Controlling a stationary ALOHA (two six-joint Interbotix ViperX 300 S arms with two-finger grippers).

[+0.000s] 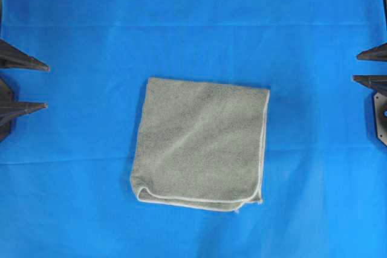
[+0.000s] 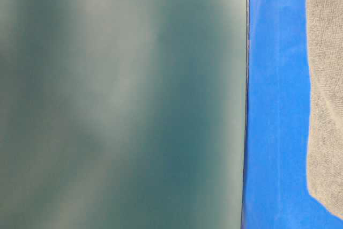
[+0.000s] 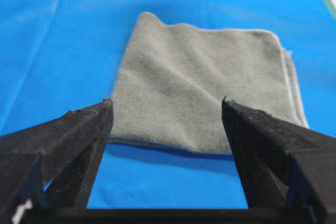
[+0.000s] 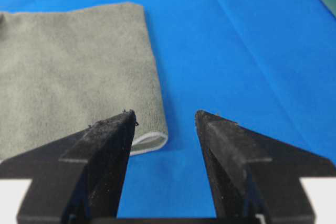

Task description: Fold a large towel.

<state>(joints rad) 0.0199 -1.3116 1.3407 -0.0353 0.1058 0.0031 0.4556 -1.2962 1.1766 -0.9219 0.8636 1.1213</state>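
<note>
The towel (image 1: 202, 143) lay near the middle of the blue cloth (image 1: 193, 22), a little toward six o'clock in the overhead view, already folded into a compact, nearly square stack. Layered hems showed along its three o'clock side and its six o'clock edge, and the corner at about five o'clock looked slightly loose, with a bit of the under layer peeking out. A soft crease ran across the top surface, but the bundle sat flat. The left gripper (image 1: 47, 87) waited at nine o'clock, well apart from the towel, its jaws spread wide and empty; from its wrist camera the towel lay ahead at twelve o'clock with bare blue cloth between. The right gripper (image 1: 355, 66) sat at three o'clock, also clear of the towel, jaws parted and holding nothing; its own camera showed a folded corner of the towel just past the left finger (image 4: 107, 145), not touching it as far as could be told. The table-level view gave only a blurred dark panel (image 2: 123, 100) and a strip of towel. Judging by the layered edges and both hands standing off and released, the folding seemed essentially finished, leaving at most a tidy-up of that loose corner.
</note>
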